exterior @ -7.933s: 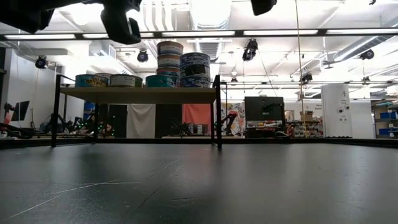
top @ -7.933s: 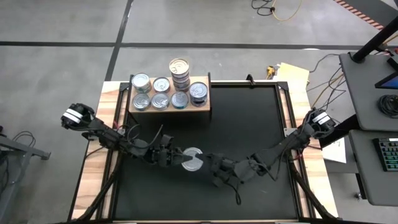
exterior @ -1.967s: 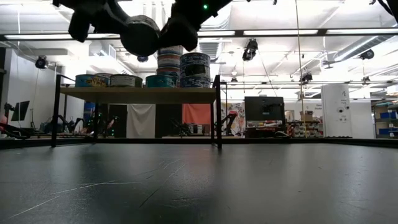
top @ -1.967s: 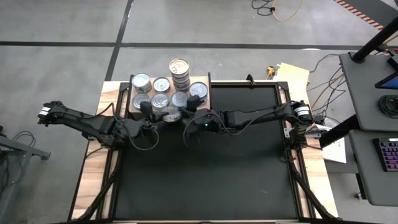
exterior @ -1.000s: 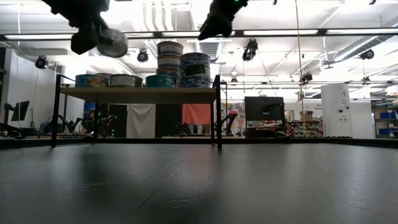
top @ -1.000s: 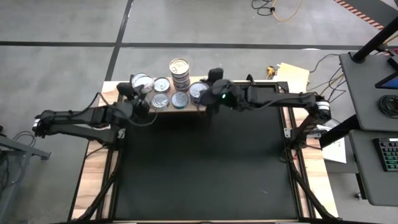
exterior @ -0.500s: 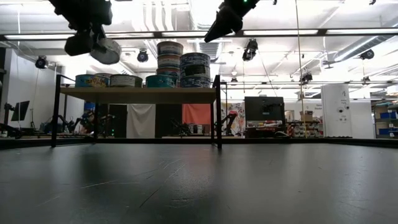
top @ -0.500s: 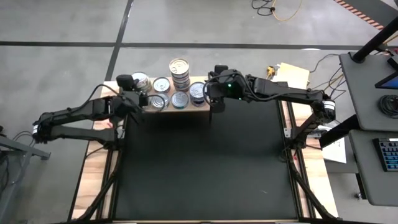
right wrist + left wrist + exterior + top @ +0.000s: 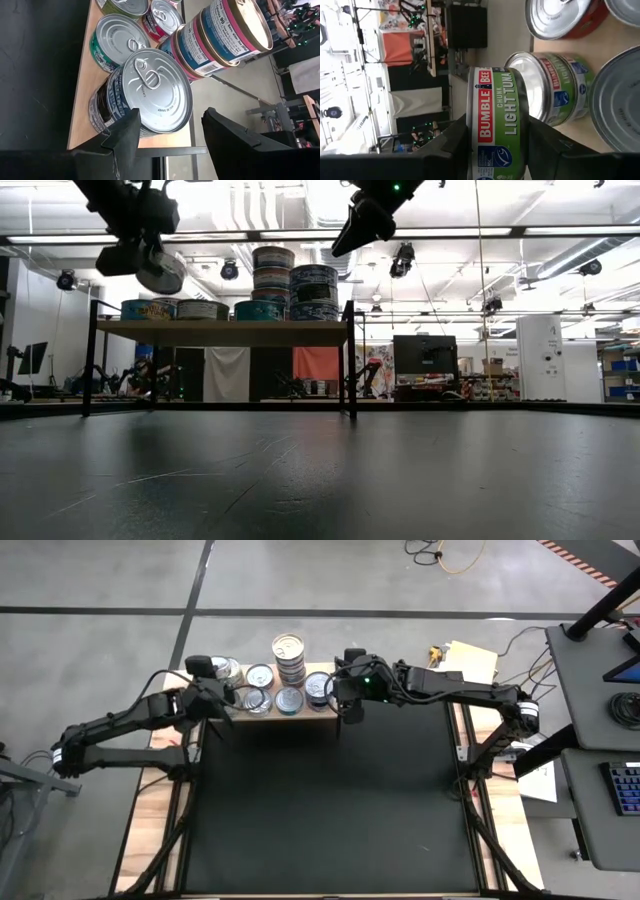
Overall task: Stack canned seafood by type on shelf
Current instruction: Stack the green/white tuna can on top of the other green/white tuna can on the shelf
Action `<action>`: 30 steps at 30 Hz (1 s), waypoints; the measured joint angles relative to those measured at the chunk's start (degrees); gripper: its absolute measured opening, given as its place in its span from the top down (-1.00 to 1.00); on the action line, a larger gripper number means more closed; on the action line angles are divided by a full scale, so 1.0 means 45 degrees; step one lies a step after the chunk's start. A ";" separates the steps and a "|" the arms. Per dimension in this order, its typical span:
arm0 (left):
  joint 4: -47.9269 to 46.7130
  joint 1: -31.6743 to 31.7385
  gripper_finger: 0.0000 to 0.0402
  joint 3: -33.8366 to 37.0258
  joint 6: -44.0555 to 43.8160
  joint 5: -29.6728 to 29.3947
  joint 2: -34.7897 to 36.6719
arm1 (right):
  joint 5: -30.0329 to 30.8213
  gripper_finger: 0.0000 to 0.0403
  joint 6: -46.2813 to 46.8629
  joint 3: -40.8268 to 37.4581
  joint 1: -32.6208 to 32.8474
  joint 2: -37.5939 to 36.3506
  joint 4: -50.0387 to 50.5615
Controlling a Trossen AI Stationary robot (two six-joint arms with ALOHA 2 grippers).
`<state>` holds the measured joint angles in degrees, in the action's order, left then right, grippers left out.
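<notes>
I use the shelf (image 9: 325,708) as my landmark. It is a light wooden stand at the far edge of the black table (image 9: 330,800).

My left gripper (image 9: 212,690) is up in the air over the left end of the shelf. Its jaws are closed on 1 green tuna can (image 9: 496,130). The wrist view shows the can on its edge, with 1 finger on each flat face. In the low view the held can (image 9: 160,272) hangs above the cans on the shelf and is not touching them. A matching green can (image 9: 555,90) sits on the shelf just past it, so I think mine goes on top of that one.

My right gripper (image 9: 348,692) hovers over the right end of the shelf. Its jaws are apart and hold nothing. Right under them is a silver-top can (image 9: 157,92) sitting on another dark can. Next to that is the tall stack (image 9: 288,658) with the gold top.

I think the can is small, hard and a bit heavy for its size. The metal looks smooth, so it could slip. It will not squash. I would keep my hold tight, turn the can flat, and lower it slowly so it lands square. If I bump the tall stack, it could tip over.
</notes>
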<state>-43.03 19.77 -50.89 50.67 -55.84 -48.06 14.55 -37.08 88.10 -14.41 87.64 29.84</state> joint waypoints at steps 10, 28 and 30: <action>-0.0078 0.0812 0.37 0.0000 0.0627 0.1238 -0.0108 | 0.0000 0.04 0.0002 -0.0007 -0.0001 0.0004 0.0002; -0.0034 0.1555 0.28 -0.0015 0.0546 0.1282 -0.0979 | -0.0002 0.06 0.0094 -0.0007 -0.0001 0.0018 0.0084; -0.0022 0.1553 0.27 -0.0015 0.0561 0.1298 -0.0974 | 0.0000 0.06 0.0136 -0.0007 -0.0001 0.0018 0.0112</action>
<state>-43.12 26.75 -50.96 53.20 -50.00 -52.45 14.54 -36.47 88.07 -14.41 87.72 30.34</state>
